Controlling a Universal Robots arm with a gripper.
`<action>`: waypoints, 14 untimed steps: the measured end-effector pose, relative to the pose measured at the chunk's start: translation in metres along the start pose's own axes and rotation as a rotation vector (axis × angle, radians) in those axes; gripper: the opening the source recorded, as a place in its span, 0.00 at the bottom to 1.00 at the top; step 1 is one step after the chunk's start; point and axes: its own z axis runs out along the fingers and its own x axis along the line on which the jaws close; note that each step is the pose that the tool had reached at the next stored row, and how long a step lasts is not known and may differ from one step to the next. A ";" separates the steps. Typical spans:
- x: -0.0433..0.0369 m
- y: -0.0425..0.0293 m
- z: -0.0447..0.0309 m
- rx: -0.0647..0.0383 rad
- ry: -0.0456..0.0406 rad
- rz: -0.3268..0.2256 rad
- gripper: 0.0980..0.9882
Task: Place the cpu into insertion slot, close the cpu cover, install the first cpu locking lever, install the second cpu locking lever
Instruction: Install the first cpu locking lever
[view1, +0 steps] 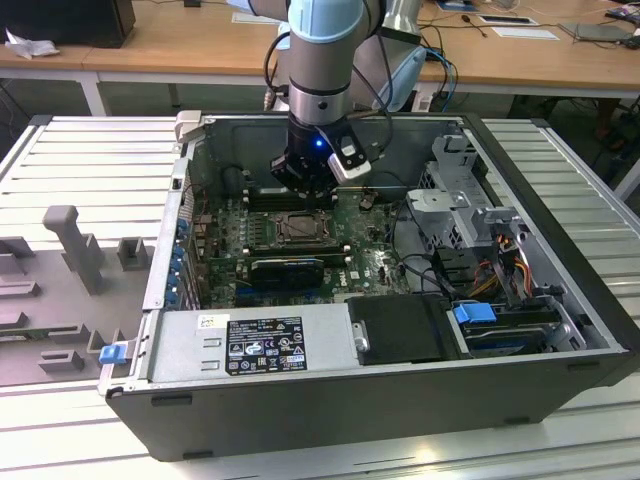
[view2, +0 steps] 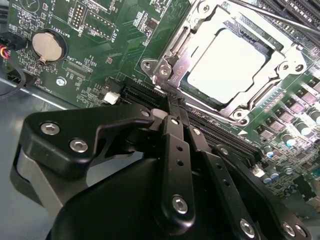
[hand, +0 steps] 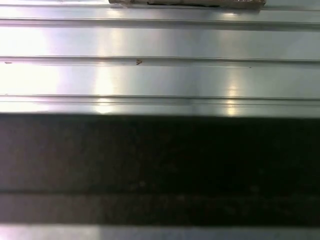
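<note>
cpu sits in the slot under the closed cover. gripper fingers are pressed together, holding nothing, tips beside the socket corner. press each lever squarely, without sliding off.

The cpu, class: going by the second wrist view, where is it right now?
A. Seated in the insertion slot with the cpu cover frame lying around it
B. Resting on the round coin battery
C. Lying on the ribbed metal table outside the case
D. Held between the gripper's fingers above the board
A: the cpu shows its pale metal top inside the insertion slot, framed by the cpu cover, while the gripper sits closed and empty beside the socket.
</note>
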 end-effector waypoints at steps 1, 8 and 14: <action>0.0000 -0.0002 0.0000 0.000 0.0000 0.000 0.01; 0.0000 -0.0022 0.0018 0.000 -0.0003 0.000 0.01; -0.0003 -0.0027 0.0038 -0.008 0.0001 0.000 0.01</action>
